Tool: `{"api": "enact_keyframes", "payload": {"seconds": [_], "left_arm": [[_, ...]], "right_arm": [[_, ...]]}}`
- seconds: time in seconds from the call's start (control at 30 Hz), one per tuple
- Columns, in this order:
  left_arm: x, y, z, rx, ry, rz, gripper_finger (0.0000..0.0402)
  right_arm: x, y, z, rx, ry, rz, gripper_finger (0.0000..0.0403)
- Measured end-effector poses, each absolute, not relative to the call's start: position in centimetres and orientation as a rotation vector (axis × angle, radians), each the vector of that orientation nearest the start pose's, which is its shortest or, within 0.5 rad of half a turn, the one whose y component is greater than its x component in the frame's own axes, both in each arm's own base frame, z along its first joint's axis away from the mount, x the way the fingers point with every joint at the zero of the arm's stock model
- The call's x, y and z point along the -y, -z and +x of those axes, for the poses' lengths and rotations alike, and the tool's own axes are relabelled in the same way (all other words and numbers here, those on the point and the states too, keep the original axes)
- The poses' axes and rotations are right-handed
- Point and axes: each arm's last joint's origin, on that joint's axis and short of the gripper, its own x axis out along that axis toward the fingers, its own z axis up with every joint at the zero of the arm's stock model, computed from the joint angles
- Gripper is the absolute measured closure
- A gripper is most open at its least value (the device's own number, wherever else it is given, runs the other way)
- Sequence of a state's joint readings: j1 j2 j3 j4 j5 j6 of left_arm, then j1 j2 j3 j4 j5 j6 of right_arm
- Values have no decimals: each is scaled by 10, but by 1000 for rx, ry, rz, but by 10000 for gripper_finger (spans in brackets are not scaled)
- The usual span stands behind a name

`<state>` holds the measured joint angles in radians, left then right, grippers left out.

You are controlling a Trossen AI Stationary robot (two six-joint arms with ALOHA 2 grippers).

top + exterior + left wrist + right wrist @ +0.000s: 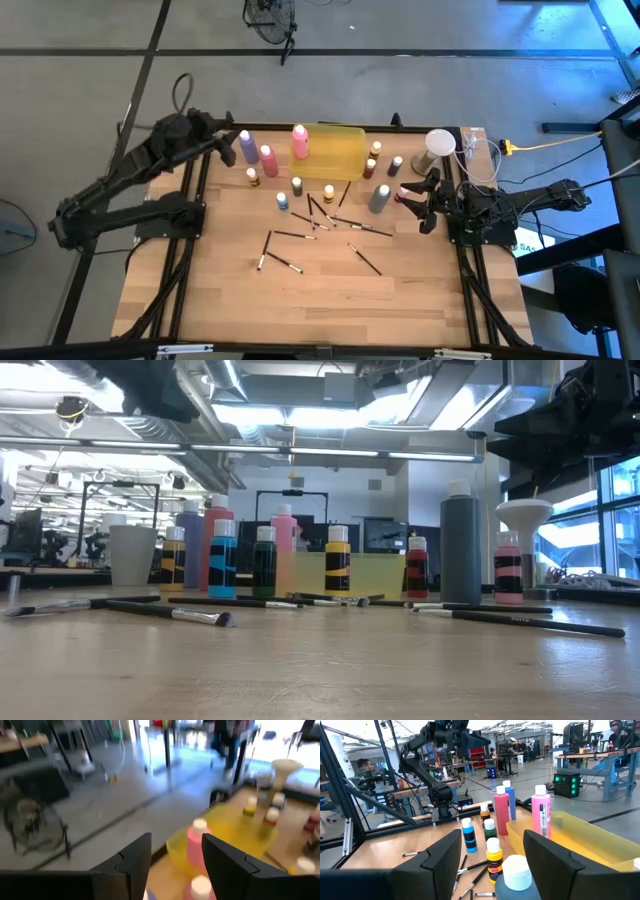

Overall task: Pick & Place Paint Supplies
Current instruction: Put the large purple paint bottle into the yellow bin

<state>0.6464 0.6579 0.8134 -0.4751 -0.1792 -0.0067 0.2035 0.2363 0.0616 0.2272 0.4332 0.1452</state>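
Hovering above the table's far left corner: left gripper (pixel 232 139), jaws apart and empty, just left of the purple squeeze bottle (pixel 247 147) and well left of the yellow tray (pixel 342 150). Seen from its wrist, parted fingers (pixel 227 865) framing a pink squeeze bottle (pixel 196 845) at the tray's near-left edge, nothing clamped between them.

Held well above the table to the right of the tray: right gripper (pixel 424 203), jaws apart and gripping nothing, close beside the grey squeeze bottle (pixel 379 197) and a small red paint bottle (pixel 403 192). From its wrist, grey bottle's white cap (pixel 516 869) directly between the open fingers (pixel 552 855).

Standing upright left of the tray: purple bottle, second pink squeeze bottle (pixel 268 160), small brown bottle (pixel 252 177). Touching the tray's left wall: first pink bottle (pixel 299 141). Standing in front of the tray: small blue bottle (pixel 283 201), another small bottle (pixel 297 185), yellow bottle (pixel 328 192). Grouped at the tray's right edge: three more small bottles (pixel 372 160), dark one (pixel 396 165) slightly farther right. Beyond those, right of the tray: pale round cup (pixel 438 145).

Lying scattered on the wood in front of the tray: thin dark brushes (pixel 342 222), some crossing, two (pixel 275 262) farther toward the table's front, one (pixel 365 259) to their right.
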Motion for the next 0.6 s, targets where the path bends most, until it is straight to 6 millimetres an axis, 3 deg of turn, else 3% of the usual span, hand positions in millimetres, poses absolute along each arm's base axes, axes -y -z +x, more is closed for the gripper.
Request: {"api": "enact_keyframes", "payload": {"seconds": [0.23, 0.47, 0.6], "left_arm": [[-112, -349, 132, -577, -928, -292, 231], [-142, -339, 170, -729, -954, -388, 231], [-159, -330, 180, -855, -996, -436, 231]], "right_arm": [[-10, -187, 109, 65, 227, 139, 187], [-10, -187, 109, 65, 227, 139, 187], [-10, -187, 109, 65, 227, 139, 187]]}}
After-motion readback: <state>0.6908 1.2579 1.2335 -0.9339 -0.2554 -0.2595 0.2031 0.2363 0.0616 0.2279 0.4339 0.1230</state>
